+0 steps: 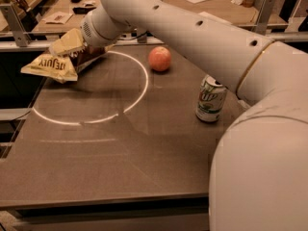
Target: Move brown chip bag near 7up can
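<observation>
Our claw (72,49) was at the far left corner of the table (120,162), wide open at the brown chip bag (48,65). The bag's cream end stuck out past the table's left edge, and we could not tell whether it rested on the top. An apple (160,58) sat to its right, apart from it. The 7up can (211,99) stood upright well away, near the right edge, just beside our arm (202,30). Open tabletop, crossed by a white ring (146,83), stretched between bag and can.
</observation>
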Robot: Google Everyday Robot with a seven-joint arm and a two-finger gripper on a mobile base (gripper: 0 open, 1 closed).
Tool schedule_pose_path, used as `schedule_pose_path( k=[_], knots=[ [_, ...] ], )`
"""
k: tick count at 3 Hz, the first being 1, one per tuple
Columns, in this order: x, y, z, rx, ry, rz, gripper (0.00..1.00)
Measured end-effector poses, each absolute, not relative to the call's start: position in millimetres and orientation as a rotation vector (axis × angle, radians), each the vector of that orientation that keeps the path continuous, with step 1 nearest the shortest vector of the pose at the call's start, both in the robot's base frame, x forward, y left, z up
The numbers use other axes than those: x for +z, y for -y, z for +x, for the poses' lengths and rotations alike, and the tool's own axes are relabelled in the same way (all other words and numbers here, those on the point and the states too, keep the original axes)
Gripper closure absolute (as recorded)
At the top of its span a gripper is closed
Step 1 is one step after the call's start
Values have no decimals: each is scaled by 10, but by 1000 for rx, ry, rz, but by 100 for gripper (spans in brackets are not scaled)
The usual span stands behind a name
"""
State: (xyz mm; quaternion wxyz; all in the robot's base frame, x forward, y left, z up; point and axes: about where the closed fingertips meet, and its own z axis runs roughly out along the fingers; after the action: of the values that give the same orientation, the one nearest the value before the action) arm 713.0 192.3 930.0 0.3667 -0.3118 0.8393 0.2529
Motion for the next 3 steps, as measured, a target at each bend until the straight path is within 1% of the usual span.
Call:
schedule_pose_path(
  k=[2, 3],
  knots=[
    [9232, -1916, 7116, 692, -2299, -654, 0],
    [9172, -1956, 7128, 697, -2337, -639, 0]
  ],
)
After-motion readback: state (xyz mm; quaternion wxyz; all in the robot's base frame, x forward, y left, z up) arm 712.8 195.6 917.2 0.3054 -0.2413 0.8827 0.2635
